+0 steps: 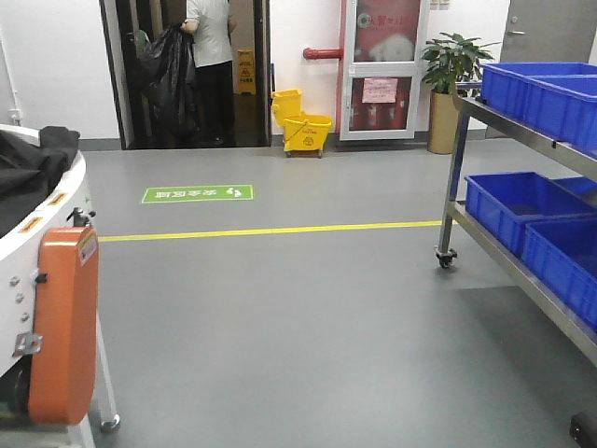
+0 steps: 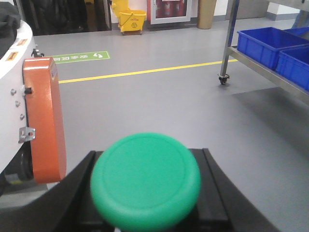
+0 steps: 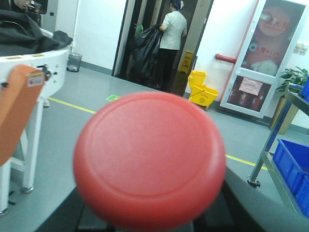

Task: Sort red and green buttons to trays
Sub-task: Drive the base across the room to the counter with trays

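1. Looking out over a wide grey floor (image 1: pixel 308 355), with a thin yellow line (image 1: pixel 280 230) running straight across it.
2. Showing, along the right side, a wheeled metal rack (image 1: pixel 454 173) carrying deep blue crates (image 1: pixel 513 201) on an upper and a lower level.
3. Showing, at the left edge, a white rounded machine (image 1: pixel 14 280) bearing an orange panel (image 1: pixel 63 327) on its side, with dark cloth lying on top.
4. Catching, in a dark doorway at the back, a person (image 1: pixel 213 56) in a pale top standing beside a bulging black bag (image 1: pixel 168 65).
5. Taking in, against the far wall, a potted plant (image 1: pixel 452 70) and a yellow mop bucket (image 1: pixel 303 126), with a green floor sign (image 1: pixel 197 193) lying nearer.
6. Pinching the green button (image 2: pixel 145 181) in the left gripper (image 2: pixel 147 159): black fingers (image 2: pixel 72 193) closing in from both sides beneath the domed cap. Facing the wrist camera close up and slightly blurred, held in the air above the floor.
7. Pinching the red button (image 3: pixel 149 159) in the right gripper (image 3: pixel 145 222). Filling most of the right wrist view with the red cap and hiding nearly all of the fingers, leaving only dark edges peeking out below. Likewise held aloft over the floor.
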Robot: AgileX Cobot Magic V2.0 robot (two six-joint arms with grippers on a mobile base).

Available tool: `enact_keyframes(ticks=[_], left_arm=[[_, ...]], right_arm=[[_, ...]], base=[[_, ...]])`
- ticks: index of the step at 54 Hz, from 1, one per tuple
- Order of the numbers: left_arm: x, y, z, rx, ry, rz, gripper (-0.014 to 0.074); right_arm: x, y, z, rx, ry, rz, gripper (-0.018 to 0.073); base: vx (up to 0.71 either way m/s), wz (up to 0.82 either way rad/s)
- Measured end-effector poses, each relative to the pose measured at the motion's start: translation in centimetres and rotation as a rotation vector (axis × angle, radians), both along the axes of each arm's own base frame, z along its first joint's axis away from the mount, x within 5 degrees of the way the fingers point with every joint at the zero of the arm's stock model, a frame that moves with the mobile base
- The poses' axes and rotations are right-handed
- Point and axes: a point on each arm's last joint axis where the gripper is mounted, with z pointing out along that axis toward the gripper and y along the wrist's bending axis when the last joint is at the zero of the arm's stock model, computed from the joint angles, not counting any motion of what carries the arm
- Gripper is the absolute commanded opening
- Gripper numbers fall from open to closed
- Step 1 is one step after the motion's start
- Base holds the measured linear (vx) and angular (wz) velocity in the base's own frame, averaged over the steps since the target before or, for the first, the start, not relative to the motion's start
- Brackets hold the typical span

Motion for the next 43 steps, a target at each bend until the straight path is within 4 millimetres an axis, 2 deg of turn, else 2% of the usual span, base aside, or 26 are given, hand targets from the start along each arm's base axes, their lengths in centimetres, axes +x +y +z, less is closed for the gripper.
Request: enact_keyframes(ticks=[43], left_arm=[[0.0, 0.0, 0.01, 0.0, -0.001, 0.0, 0.0004]], right_arm=[[0.01, 0.01, -0.04, 0.0, 0.002, 0.001, -0.0009]], base=[[0.58, 0.0]])
